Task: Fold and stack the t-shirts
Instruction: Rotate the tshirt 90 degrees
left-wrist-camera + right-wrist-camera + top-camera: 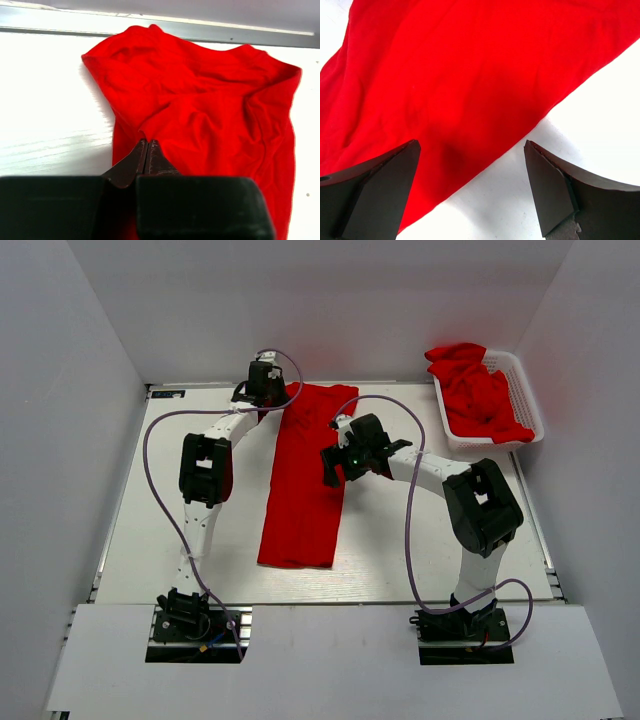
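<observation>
A red t-shirt (pixel 303 480) lies on the white table as a long narrow strip, running from the back edge toward the front. My left gripper (pixel 275 400) is at its far left corner. In the left wrist view the jaws are shut, with the gripper (pixel 147 142) pinching puckered cloth of the t-shirt (pixel 210 105). My right gripper (pixel 338 458) is open over the strip's right edge. In the right wrist view the gripper (pixel 471 144) straddles that edge of the t-shirt (pixel 470 75) and holds nothing.
A white lattice basket (pixel 531 405) stands at the back right with more crumpled red t-shirts (pixel 478 392) in it. White walls close in the table on the left, back and right. The metal back rail (pixel 200 30) runs just behind the shirt.
</observation>
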Tool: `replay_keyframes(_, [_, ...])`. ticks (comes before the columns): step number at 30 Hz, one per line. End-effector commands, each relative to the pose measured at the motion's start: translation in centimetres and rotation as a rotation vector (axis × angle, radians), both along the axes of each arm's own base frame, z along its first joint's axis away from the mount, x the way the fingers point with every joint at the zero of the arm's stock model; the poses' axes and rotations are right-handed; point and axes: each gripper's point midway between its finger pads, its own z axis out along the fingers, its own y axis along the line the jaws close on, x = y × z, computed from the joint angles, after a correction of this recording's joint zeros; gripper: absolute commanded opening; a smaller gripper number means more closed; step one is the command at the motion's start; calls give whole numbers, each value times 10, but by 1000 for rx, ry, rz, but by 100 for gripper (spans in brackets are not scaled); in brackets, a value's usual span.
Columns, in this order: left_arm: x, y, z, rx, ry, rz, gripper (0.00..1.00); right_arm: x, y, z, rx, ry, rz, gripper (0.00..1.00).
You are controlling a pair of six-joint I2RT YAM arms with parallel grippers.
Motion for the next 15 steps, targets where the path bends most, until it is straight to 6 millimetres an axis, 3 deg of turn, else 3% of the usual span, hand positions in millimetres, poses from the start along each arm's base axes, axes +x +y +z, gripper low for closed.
replay_keyframes(1, [8,8,81,31,-140,33,10,-1,1,0,14,7,2,90])
replay_keyframes(8, [3,18,67,73,-96,67,11,-3,-1,-2,7,13,4,90])
replay_keyframes(13, [1,23,70,93,-99,81,28,-3,-1,-2,9,15,4,90])
replay_keyframes(15, [2,20,72,85,-107,71,29,-4,-1,-3,9,18,7,90])
